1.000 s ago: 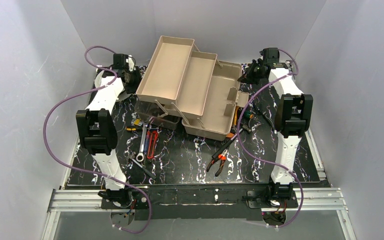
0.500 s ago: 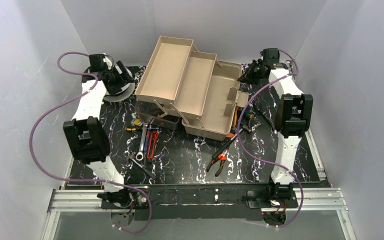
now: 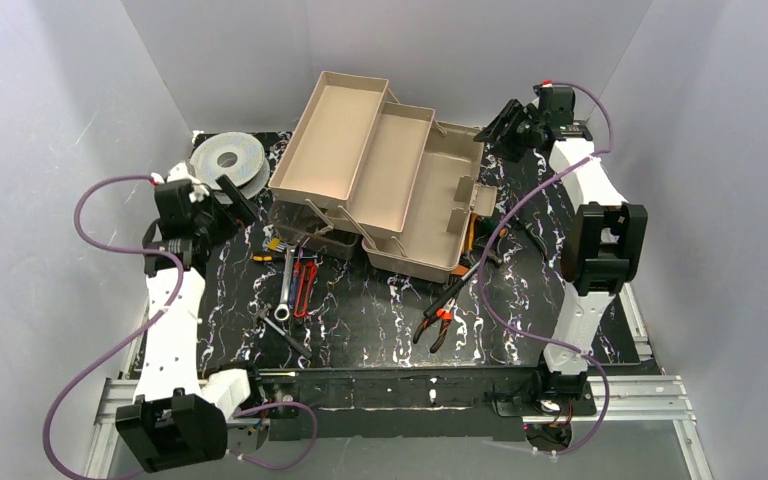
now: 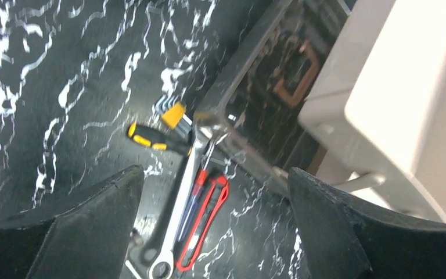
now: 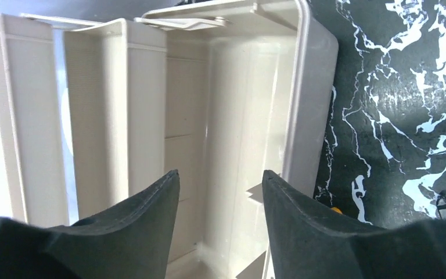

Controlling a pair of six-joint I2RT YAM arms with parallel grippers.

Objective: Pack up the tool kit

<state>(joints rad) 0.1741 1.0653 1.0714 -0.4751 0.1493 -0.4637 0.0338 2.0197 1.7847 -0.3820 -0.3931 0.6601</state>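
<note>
The big tan toolbox (image 3: 435,205) stands open by the far edge of the table. Its two trays (image 3: 335,130) swing out to the left. The brown see-through lid (image 3: 312,238) sits low under them. A silver wrench (image 3: 285,290) and orange pliers (image 3: 440,318) lie toward the near edge.

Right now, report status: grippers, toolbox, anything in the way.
Left gripper open, empty. Right gripper open, above toolbox. Toolbox trays empty; wrench, pliers on table. Grey spool apart, far left.

No readable text, labels, brands or numbers anywhere.
</note>
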